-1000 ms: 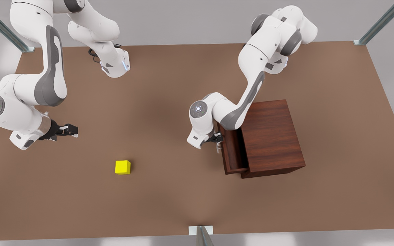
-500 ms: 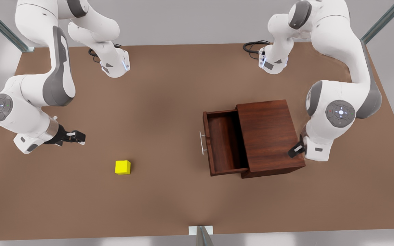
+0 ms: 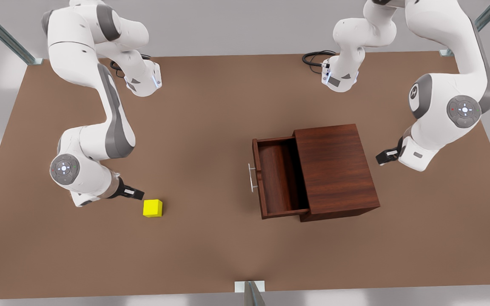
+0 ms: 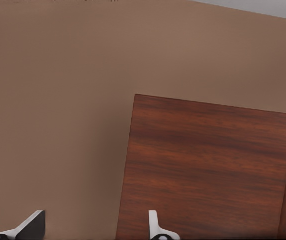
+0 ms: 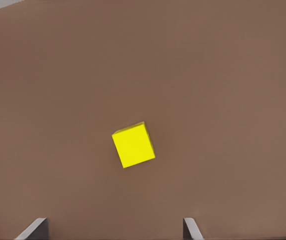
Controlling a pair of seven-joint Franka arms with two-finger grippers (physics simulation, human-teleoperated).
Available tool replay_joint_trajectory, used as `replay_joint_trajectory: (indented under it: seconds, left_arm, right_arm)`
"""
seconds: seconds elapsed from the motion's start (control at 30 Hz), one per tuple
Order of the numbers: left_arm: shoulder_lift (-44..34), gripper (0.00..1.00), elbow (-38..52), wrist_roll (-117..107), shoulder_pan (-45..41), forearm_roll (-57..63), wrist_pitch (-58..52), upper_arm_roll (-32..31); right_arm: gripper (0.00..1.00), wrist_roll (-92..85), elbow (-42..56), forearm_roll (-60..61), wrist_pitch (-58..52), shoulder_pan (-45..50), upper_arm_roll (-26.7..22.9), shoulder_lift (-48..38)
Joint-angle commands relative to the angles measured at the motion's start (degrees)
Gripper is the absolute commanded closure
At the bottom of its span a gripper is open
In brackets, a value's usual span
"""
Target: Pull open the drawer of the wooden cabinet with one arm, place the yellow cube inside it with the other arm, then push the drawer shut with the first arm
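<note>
Front view: drawer [image 3: 277, 178] pulled out, bare inside; both end effectors spread wide, holding nothing.

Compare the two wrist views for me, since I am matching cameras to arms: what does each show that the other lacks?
Left wrist view alone: the wooden cabinet top, with the left gripper open beside it. Right wrist view alone: the yellow cube resting on the table, framed by the open right gripper above it. Both share the brown table surface.
</note>
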Motion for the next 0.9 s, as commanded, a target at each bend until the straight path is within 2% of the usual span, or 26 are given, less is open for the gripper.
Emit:
replay_joint_trajectory:
  seconds: [0.0, 0.2, 0.4, 0.5, 0.87]
  left_arm:
    - [0.0, 0.00, 0.0, 19.3, 0.0, 0.0, 0.3, 0.0]
    - [-0.1, 0.00, 0.0, 19.2, -0.2, 0.1, -0.2, 0.0]
    - [-0.1, 0.00, 0.1, 18.6, -0.2, 0.0, -0.2, 0.0]
    - [-0.1, 0.00, 0.1, 18.6, -0.2, 0.0, -0.2, -0.1]
    - [-0.3, 0.00, -0.2, 18.6, -0.4, 0.0, -0.9, 0.0]
  right_arm:
    - [0.00, 41.6, -0.5, 1.3, 6.1, 0.3, 0.1, 0.9]
    - [0.00, 63.3, -7.1, 2.5, 19.5, 1.1, -0.2, 2.3]
    - [0.00, 77.9, -9.2, 2.1, 26.0, 1.1, -1.0, 5.3]
    - [0.00, 78.1, -13.3, 2.0, 30.8, 0.8, -1.1, 5.5]
    - [0.00, 77.8, -17.4, 0.6, 31.0, 1.3, -1.3, 8.5]
